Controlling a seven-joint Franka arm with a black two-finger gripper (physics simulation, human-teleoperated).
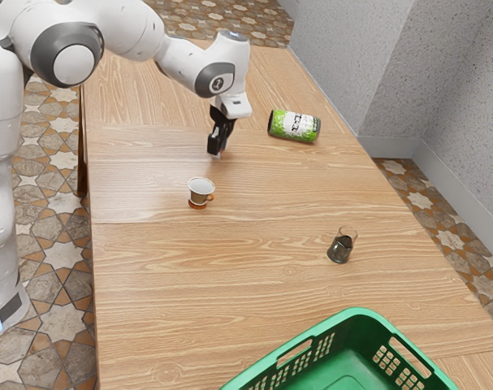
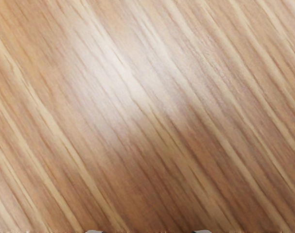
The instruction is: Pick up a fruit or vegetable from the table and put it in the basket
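The green basket (image 1: 357,312) is at the lower right of the exterior frame, cut off by its bottom edge, and we have a broad stretch of wood between its rim and the small cup (image 1: 201,192) left of centre, with the dark-looking glass (image 1: 340,247) to the right, nearer the basket. Our gripper (image 1: 217,151) points down over the table (image 1: 157,284) at upper centre, and we can tell that it is open and has hold of nothing. Near the tabletop's edge, at the upper right, we see a green-and-white can (image 1: 295,126) on its side, its dark lettering too small for us to read.
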